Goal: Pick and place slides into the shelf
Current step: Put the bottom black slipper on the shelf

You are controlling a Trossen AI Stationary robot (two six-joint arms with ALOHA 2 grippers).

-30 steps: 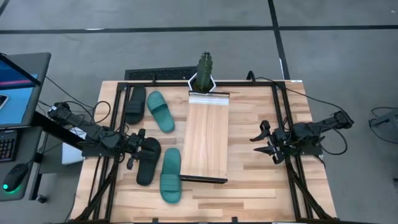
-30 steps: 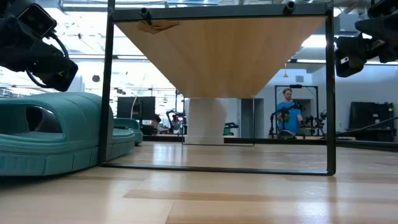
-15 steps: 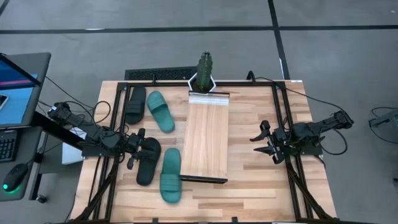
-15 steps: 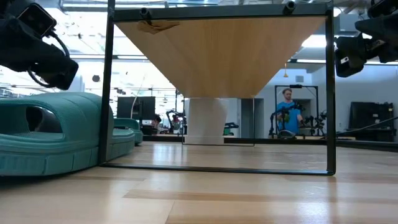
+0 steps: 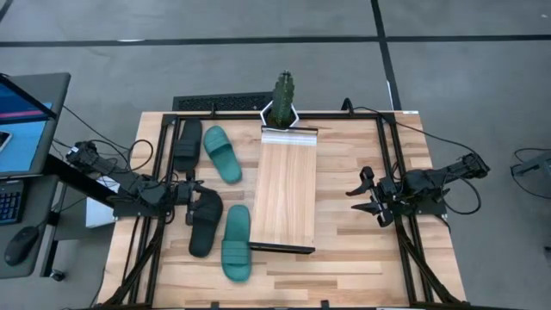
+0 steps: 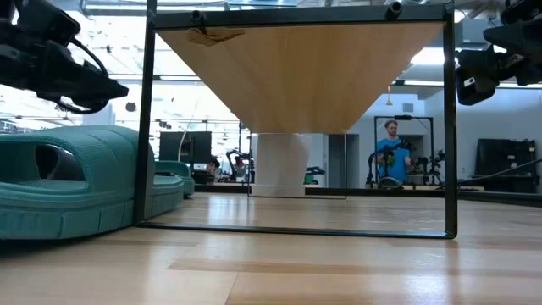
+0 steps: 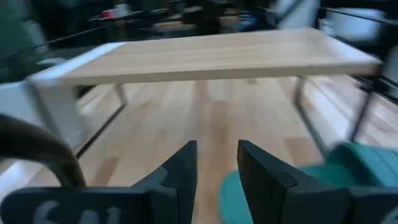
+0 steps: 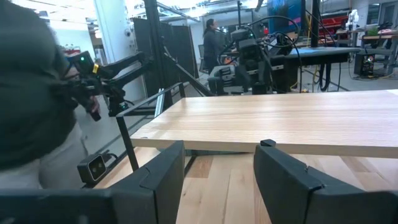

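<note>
While the left hand (image 5: 191, 201) hovers open at mid-left of the high view, the nearest black slide (image 5: 205, 224) lies just below-right of it, long axis running up-down the frame. Teal slide (image 5: 235, 242) sits beside it, left of the shelf (image 5: 286, 185). Right hand (image 5: 365, 195) waits open, mid-right. Both wrist views show the finger gaps; low view shows open space under the shelf.

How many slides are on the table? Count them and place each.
4, all left of the shelf: black slide and teal slide at the far side, black slide and teal slide nearer. None on the shelf.
</note>
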